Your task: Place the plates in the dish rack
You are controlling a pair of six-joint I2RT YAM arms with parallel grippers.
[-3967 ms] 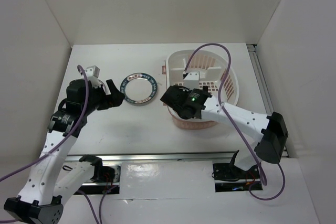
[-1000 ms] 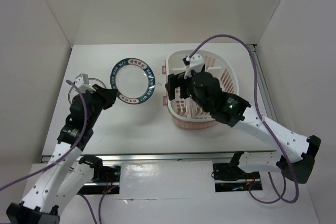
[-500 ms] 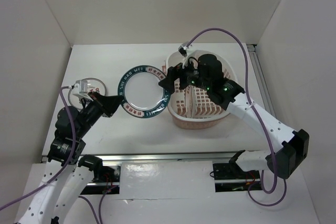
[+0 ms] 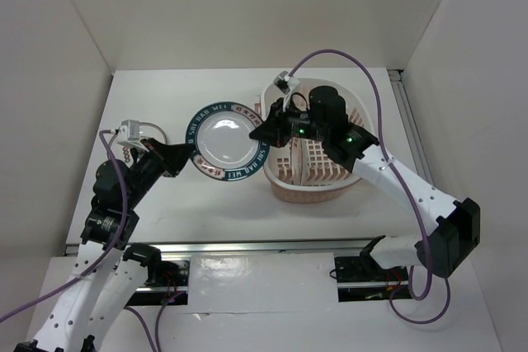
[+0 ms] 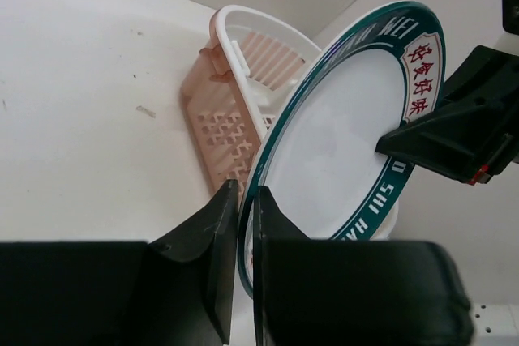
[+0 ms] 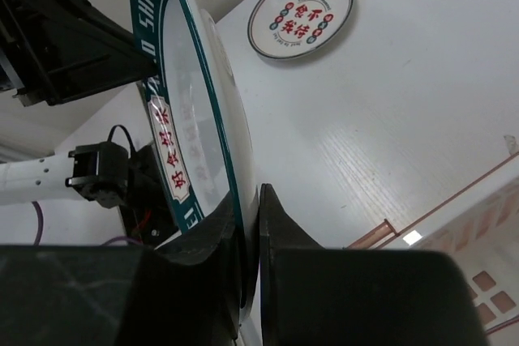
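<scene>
Pinching the left edge of the blue-rimmed plate, the left gripper holds it airborne beside the dish rack. The right gripper, wide open a moment ago, now clamps the opposite edge, so the handover looks ready.

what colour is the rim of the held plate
The plate has a dark teal rim with white letters and red characters; clearest in left wrist view.
</scene>
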